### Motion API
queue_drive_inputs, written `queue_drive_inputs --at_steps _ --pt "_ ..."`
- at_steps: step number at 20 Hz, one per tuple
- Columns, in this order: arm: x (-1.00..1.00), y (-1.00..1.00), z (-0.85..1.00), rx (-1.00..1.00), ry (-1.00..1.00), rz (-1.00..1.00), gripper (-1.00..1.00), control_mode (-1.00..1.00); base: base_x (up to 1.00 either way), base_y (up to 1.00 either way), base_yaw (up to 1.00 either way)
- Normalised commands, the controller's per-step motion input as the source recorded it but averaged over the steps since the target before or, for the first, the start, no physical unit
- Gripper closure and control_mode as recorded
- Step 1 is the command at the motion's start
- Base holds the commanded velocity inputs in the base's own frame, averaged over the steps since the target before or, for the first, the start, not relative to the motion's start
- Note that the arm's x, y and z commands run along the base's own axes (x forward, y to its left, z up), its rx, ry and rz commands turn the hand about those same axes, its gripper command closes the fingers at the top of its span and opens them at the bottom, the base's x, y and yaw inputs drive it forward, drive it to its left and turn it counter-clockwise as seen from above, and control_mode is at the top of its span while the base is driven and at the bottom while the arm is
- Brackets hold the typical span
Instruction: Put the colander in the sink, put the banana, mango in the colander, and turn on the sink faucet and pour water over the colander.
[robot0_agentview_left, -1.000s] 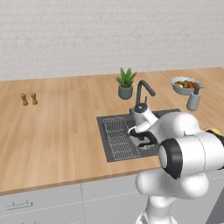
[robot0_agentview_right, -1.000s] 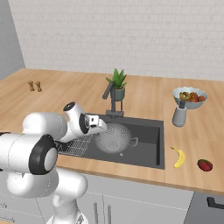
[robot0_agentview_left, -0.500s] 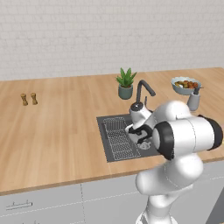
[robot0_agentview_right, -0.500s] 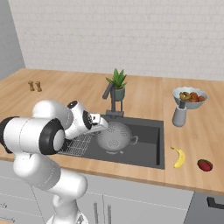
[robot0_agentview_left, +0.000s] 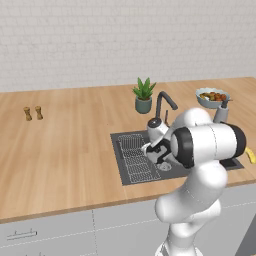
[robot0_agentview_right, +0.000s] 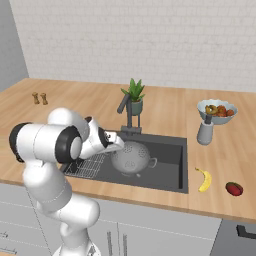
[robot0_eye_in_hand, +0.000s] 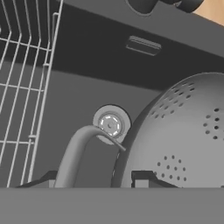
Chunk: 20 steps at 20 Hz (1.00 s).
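Two fingers straddle colander handle, sink right half open.

Potted plant, fruit bowl, shakers

We are looking at a rendered home kitchen. A long wooden counter runs along a white brick wall, with pale cabinet fronts and drawer handles below it. Set into the counter is a dark sink with an arched faucet and a wire rack. A potted plant, a fruit bowl and what may be salt and pepper shakers stand on the wood.
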Motion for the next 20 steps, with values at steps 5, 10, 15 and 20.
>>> queue_drive_inputs --at_steps 5,10,15,20 --pt "0.0 0.0 -0.14 0.06 0.02 0.0 1.0 -1.0 0.0 0.0 0.0" --pt "0.01 -0.04 -0.08 0.06 0.02 0.0 1.0 -1.0 0.0 0.0 0.0" --pt "0.01 -0.07 -0.08 0.03 0.02 0.0 1.0 -1.0 0.0 0.0 0.0" --pt "0.0 -0.08 -0.13 0.01 0.05 0.0 1.0 -1.0 0.0 0.0 0.0"
